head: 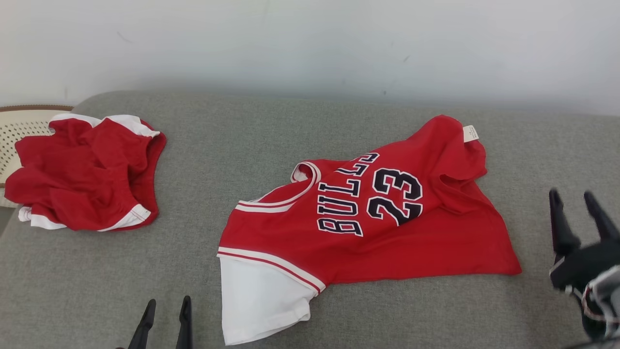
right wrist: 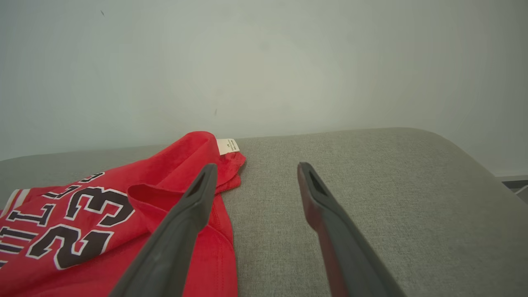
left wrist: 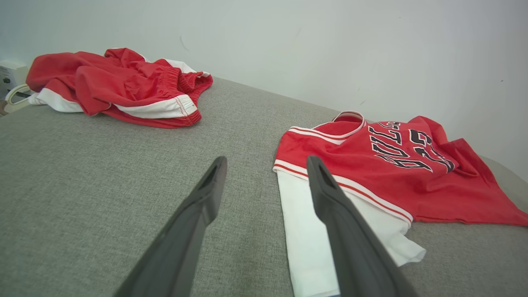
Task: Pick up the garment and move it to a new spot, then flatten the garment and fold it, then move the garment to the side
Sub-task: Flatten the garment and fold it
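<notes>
A red jersey garment [head: 387, 213] with "BULLS 23" in black and a white sleeve lies partly spread and wrinkled in the middle of the grey surface [head: 242, 145]. It also appears in the left wrist view as the garment [left wrist: 392, 165] and in the right wrist view as the garment [right wrist: 103, 214]. My left gripper [head: 167, 306] stands open at the lower edge, left of the white sleeve, holding nothing. My right gripper [head: 574, 196] is open at the right, beside the garment's hem and apart from it. The left gripper [left wrist: 266, 161] and right gripper [right wrist: 255, 167] both show bare gaps.
A second crumpled red and white garment [head: 85, 174] lies at the far left of the surface. Behind it sits a pale perforated basket [head: 19, 126]. A plain white wall [head: 310, 43] runs along the back. The surface's rounded right corner [right wrist: 453, 144] drops off near my right gripper.
</notes>
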Controlling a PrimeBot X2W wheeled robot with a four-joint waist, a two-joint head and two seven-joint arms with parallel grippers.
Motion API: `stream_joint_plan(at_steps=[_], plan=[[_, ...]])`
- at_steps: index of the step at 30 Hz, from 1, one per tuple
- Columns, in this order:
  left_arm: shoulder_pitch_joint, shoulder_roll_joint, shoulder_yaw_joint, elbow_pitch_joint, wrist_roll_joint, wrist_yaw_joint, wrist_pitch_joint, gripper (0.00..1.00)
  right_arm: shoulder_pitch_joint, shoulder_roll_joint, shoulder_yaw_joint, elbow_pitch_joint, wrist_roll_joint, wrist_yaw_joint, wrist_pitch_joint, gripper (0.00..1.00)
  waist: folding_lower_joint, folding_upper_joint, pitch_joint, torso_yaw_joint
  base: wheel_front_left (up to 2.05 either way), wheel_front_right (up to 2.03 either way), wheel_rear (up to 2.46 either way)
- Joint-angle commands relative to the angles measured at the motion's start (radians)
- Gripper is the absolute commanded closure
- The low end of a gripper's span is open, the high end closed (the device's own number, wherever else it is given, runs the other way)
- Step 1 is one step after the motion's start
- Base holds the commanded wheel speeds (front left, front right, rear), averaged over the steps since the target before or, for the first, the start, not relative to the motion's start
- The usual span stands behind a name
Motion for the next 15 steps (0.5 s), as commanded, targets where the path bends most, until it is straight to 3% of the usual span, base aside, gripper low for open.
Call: stream_joint_plan(at_steps=[1,13,15], plan=[[0.01,0.0,0.002,-0.003,-0.002,0.0,-0.001,0.0,0.045,0.012,-0.017,-0.025,-0.018,0.0,-0.005,0.0,0.0001,-0.0001,-0.001,-0.002,0.0,0.0,0.0],[0.008,0.0,0.01,-0.008,0.0,-0.001,-0.001,0.0,0.373,0.145,-0.189,-0.299,-0.21,0.0,-0.005,0.0,0.0001,-0.0001,-0.006,-0.011,0.0,0.0,0.0],[0.015,0.0,0.014,-0.013,0.002,0.002,-0.001,0.0,0.405,0.192,-0.238,-0.359,-0.252,0.0,-0.005,0.0,0.0001,-0.0001,-0.01,-0.011,0.0,0.0,0.0]])
